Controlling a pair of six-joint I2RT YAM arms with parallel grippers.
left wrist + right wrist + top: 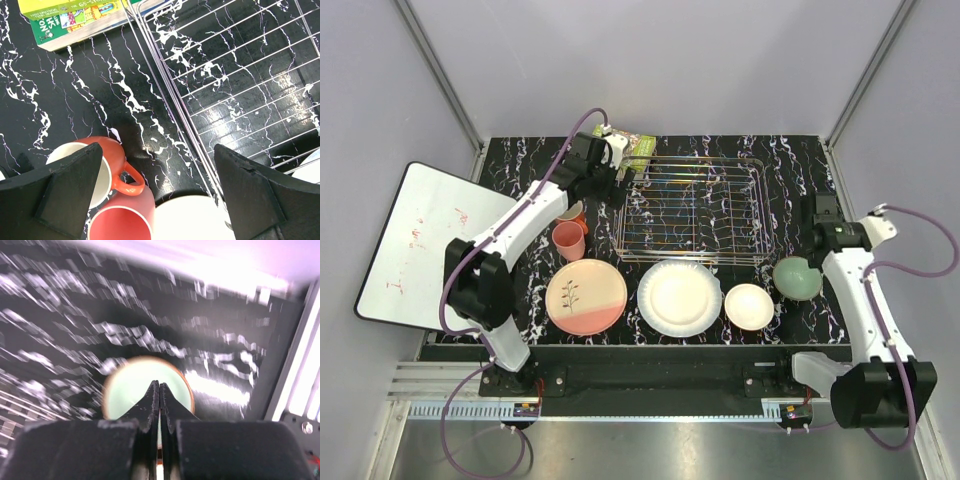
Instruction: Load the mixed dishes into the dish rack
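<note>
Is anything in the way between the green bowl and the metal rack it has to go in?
Nothing visible does. The pale green bowl sits on the black marble table just off the near right corner of the silver wire dish rack, with only bare tabletop between them. The bowl would just have to go over the rack's raised rim.

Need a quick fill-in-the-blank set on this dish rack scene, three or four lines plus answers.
The dish rack is ___. The left gripper is ___, near two cups. The right gripper is ___, pointing at the green bowl. The white plate lies ___ the pink plate and the cream bowl.
Answers: empty; open; shut; between.
</note>
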